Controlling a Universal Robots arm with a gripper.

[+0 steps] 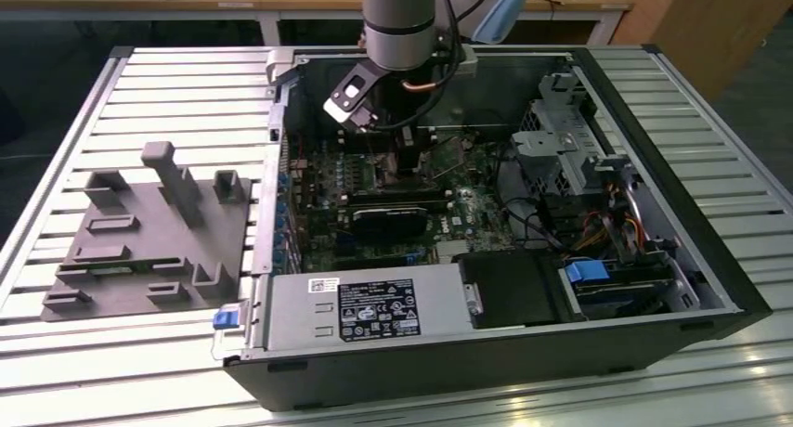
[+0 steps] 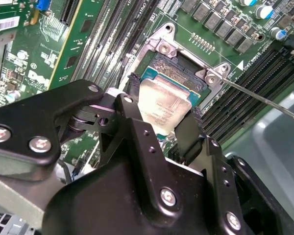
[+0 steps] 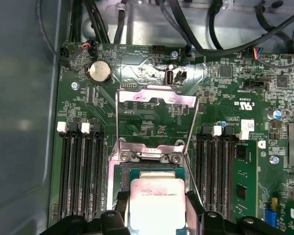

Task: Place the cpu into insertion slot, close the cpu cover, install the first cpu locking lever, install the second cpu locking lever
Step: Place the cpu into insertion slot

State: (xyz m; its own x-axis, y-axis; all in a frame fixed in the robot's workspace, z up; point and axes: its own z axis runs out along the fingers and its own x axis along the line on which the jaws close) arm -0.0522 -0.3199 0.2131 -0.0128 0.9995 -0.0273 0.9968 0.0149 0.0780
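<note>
- The arm (image 1: 399,23) drops straight down from the top centre of the exterior view. Its grey wrist section is upright, and it reaches into the open computer case (image 1: 707,288).
- The gripper (image 1: 404,172) points down at the motherboard (image 1: 484,209), low over the upper middle of the case's interior.
- In both wrist views the black fingers (image 2: 131,98) press against two opposite edges of the cpu (image 2: 164,107), clamping it with its silvery top facing up.
- The cpu is over the insertion slot (image 2: 179,64) and covers most of it. A strip of the socket's dark centre shows beyond the chip's green edge. I cannot tell whether the chip touches the socket.
- The cpu cover (image 3: 157,96) is swung open, standing back from the socket on its hinge side.
- A thin locking lever (image 2: 257,98) juts out free from one corner of the socket.
- Long black memory slots (image 3: 81,171) flank the socket on both sides.
- At the exterior view's left, a grey moulded fixture (image 1: 149,232) lies on the ribbed metal table (image 1: 162,84), beside the case.
</note>
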